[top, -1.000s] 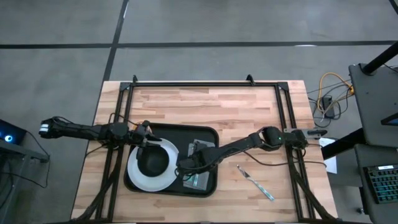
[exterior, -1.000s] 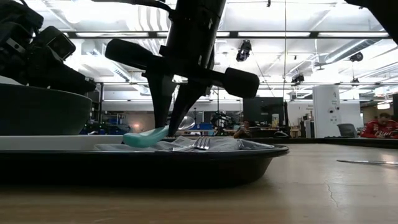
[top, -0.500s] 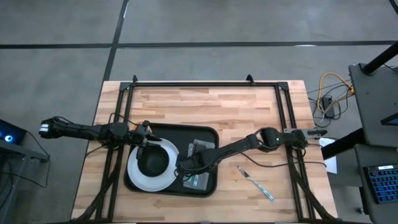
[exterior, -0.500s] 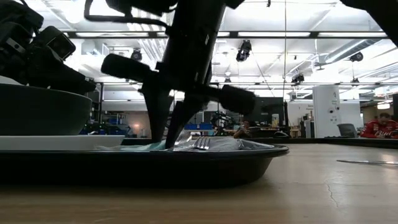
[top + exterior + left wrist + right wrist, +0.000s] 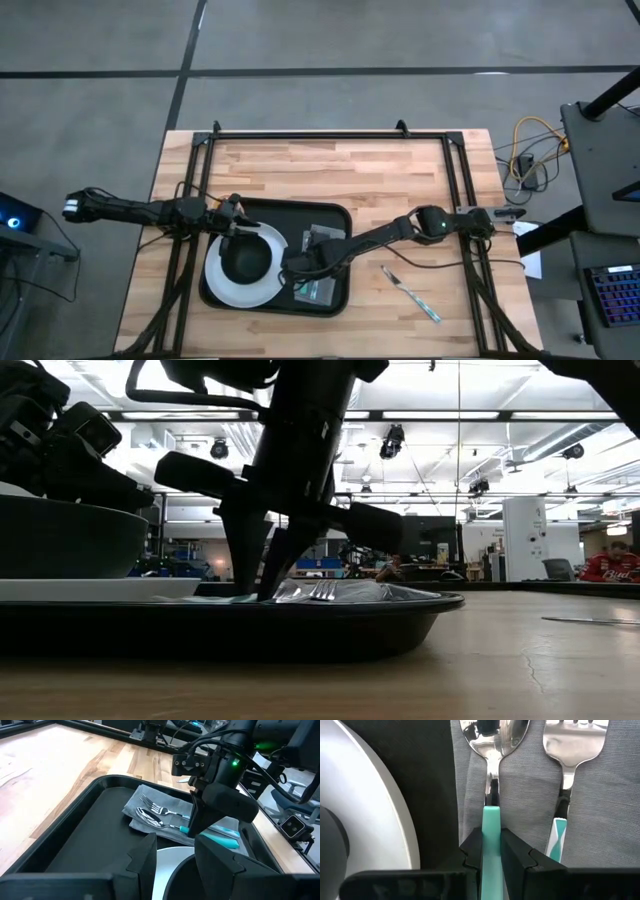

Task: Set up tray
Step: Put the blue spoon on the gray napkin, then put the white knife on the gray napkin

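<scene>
High view: I see the tray (image 5: 325, 218) mid-surface, holding a plate (image 5: 225, 289) and bowl (image 5: 246, 260); the right gripper (image 5: 297, 275) is over the napkin (image 5: 322, 236), the knife (image 5: 411, 295) lies off-tray.
Low view: the spoon's (image 5: 290, 593) teal handle, raised a second ago, now sits down on the napkin.
Left wrist view: the left gripper (image 5: 172, 855) waits at the bowl, jaws partly open.
Right wrist view: jaws narrow, clamping the spoon handle beside the fork (image 5: 566, 750); I judge release is next.
</scene>
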`<state>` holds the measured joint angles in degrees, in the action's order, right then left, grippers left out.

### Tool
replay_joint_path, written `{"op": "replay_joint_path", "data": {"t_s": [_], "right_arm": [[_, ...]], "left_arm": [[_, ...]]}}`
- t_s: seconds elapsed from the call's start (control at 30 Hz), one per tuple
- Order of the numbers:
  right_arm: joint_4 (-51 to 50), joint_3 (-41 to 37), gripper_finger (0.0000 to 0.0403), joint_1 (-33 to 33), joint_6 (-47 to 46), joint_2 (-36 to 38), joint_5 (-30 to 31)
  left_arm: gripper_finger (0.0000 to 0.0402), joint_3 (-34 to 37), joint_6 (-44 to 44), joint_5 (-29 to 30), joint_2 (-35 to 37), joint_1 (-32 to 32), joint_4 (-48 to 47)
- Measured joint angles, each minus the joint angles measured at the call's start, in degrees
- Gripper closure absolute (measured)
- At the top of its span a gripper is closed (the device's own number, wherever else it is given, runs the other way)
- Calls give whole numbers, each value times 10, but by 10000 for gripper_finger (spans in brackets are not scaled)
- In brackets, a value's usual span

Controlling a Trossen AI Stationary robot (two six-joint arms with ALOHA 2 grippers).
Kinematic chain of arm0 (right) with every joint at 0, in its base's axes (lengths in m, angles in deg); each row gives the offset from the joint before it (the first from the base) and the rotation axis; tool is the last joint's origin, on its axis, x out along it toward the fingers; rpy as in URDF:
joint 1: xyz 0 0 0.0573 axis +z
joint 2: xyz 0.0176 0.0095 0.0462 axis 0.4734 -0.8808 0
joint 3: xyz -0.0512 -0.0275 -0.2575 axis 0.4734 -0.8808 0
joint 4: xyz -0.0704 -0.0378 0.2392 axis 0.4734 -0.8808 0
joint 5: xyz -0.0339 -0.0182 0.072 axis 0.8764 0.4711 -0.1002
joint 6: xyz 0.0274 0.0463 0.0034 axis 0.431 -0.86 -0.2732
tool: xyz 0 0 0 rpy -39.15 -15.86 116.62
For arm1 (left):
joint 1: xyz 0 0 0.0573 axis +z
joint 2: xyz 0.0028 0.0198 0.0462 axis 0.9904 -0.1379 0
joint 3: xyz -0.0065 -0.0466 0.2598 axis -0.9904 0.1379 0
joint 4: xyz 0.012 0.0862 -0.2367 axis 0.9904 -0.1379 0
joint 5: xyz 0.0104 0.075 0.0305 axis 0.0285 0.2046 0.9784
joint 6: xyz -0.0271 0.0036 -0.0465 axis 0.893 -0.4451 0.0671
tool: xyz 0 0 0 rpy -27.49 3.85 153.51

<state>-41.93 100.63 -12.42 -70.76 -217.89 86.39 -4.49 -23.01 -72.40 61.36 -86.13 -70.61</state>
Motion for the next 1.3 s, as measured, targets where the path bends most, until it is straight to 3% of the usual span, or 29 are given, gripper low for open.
{"op": "replay_joint_path", "data": {"t_s": [0.57, 0.97, 1.3], "right_arm": [[-30, 22, 367, 2, -14, -3, 20], [-26, 21, 297, 1, -12, -3, 14], [-28, 28, 290, 1, -10, -3, 13]], "left_arm": [[287, 0, 0, 0, 0, 0, 0], [287, 0, 0, 0, 0, 0, 0], [287, 0, 0, 0, 0, 0, 0]]}}
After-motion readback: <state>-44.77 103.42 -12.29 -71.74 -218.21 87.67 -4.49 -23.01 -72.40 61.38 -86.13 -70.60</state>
